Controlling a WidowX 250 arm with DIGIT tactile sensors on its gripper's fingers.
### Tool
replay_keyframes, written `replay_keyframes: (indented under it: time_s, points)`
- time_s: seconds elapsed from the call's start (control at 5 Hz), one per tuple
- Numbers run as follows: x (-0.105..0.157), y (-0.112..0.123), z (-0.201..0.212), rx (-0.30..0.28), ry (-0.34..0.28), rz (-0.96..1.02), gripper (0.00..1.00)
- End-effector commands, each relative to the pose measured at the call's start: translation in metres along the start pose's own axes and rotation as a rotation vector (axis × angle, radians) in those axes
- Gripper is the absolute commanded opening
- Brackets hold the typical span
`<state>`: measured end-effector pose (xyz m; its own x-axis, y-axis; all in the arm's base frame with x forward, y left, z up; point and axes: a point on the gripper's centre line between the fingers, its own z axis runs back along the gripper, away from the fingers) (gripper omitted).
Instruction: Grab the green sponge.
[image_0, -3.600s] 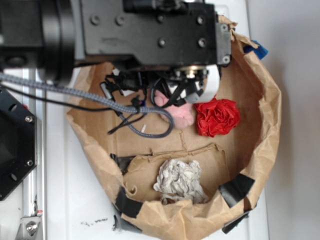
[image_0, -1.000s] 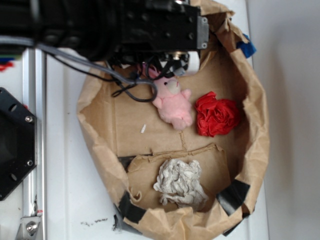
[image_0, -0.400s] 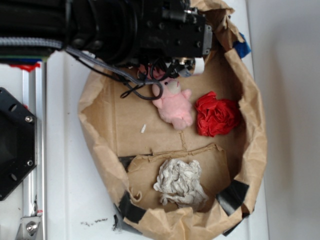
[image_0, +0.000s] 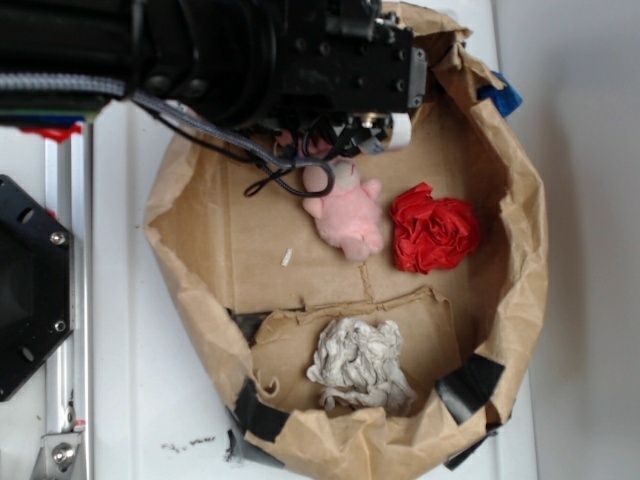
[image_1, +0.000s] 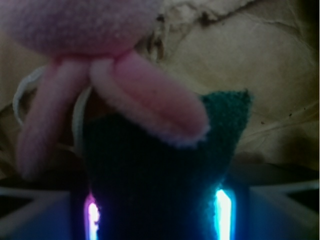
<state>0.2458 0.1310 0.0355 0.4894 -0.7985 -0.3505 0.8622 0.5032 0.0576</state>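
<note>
bunny ears (image_1: 125, 95) overlap green sponge (image_1: 155, 175) | paper wall (image_0: 520, 200) rings floor

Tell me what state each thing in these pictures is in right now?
Green sponge: between the fingers, partly under the bunny's ears; grip cannot be confirmed.
Pink bunny: lying on the bag floor, ears on the sponge.
Red cloth: crumpled.
Grey rag: crumpled.
Paper bag: open, walls folded down, taped.

Dark green sponge (image_1: 150, 175), pink plush bunny (image_0: 345, 215), red cloth (image_0: 433, 229), brown paper bag (image_0: 200, 240).
</note>
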Motion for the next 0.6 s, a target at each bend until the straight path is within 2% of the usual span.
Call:
replay_keyframes:
  time_s: [0.0,0.2,0.4]
  points:
    - [0.013,-0.011,0.093,-0.026,-0.244,0.2,0.0]
    - [0.021,-0.019,0.13,-0.082,-0.389,0.41,0.0]
    - [0.025,-0.022,0.145,-0.144,-0.51,0.649,0.0]
